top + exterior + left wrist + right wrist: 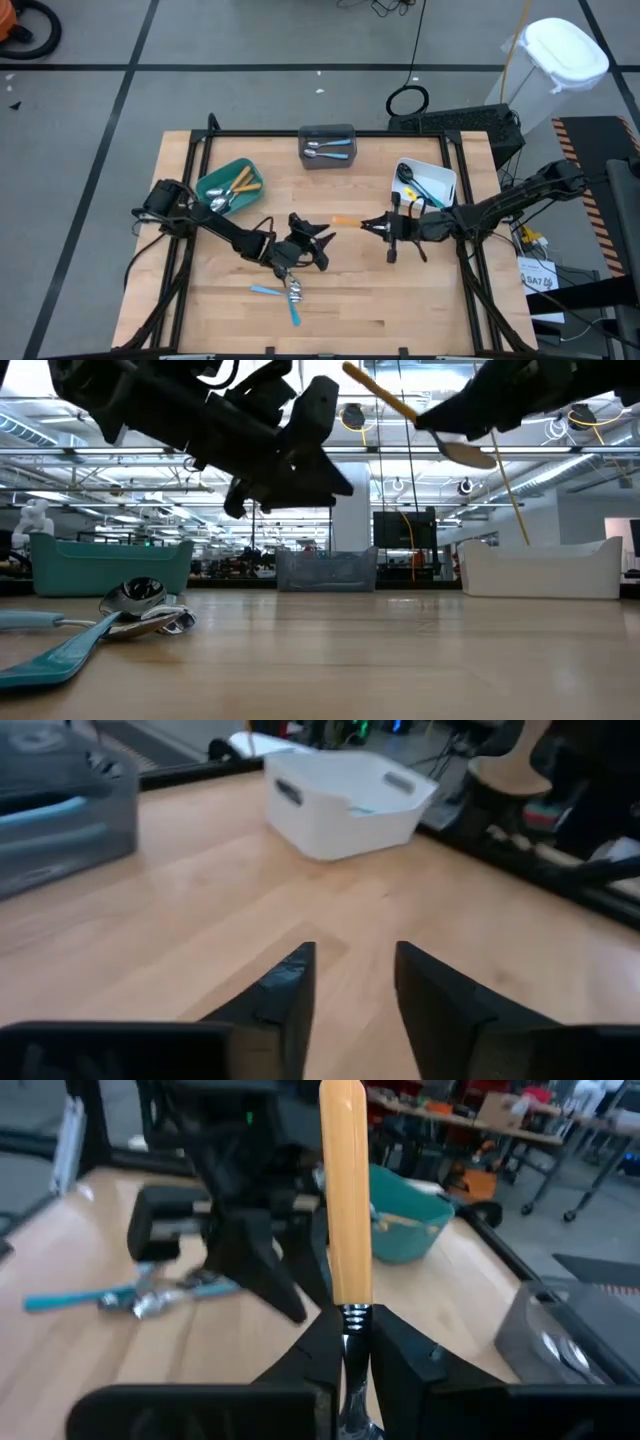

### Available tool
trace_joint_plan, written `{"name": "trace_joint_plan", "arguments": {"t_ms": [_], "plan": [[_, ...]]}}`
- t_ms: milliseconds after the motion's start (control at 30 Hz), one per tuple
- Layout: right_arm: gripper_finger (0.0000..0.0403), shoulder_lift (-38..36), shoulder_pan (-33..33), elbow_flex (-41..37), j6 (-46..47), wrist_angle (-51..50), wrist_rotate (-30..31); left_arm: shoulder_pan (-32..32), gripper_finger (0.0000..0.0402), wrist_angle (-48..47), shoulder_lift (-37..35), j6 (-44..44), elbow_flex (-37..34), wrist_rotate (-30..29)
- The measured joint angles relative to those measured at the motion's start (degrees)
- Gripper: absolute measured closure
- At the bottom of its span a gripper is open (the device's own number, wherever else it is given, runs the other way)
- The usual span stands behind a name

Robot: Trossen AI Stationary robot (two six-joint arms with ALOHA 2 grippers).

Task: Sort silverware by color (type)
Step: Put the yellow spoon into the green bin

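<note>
We have the right claw (372,226) above mid-table, pinched tight on the metal neck of an orange-handled spoon (346,221), handle pointing out ahead of the fingertips toward the left claw (322,238). That one hangs just opposite, fingers part-way apart with nothing between them, only bare wood showing through the gap.

The teal bin (229,187), where the other orange pieces lie, sits well beyond the left claw, across the table from our spoon. The white bin (428,182) is close behind the right claw, the grey bin (327,145) off to one side.

What worries us: the grip is on a thin, slick neck, with the long handle levering out front. A quick swing could twist it loose and drop it on the table. If this is a handover, the two claws are nearly nose to nose, so a small misjudgement means a clash, or letting go before the other closes.

Below the left claw lie blue-handled pieces (283,292), unsorted; a low sweep could scatter them.
</note>
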Motion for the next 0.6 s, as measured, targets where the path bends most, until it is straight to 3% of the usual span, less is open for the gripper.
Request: {"name": "trace_joint_plan", "arguments": {"t_ms": [133, 300, 600], "plan": [[0.0374, -0.01, 1.49, 0.01, -0.27, 5.21, 0.06, -0.04, 0.0208, 2.3, 3.19, 4.83, 3.47, -0.05], [0.0373, 0.09, 3.36, 0.02, -2.2, 10.16, 0.04, -0.15, 0.0151, 1.21, 10.53, 14.47, 15.15, -0.53], [0.0372, 0.09, 6.75, 0.0, -5.26, 12.81, 0.04, -1.18, 0.0135, -18.46, 19.63, 18.85, 39.51, -7.14]]}}
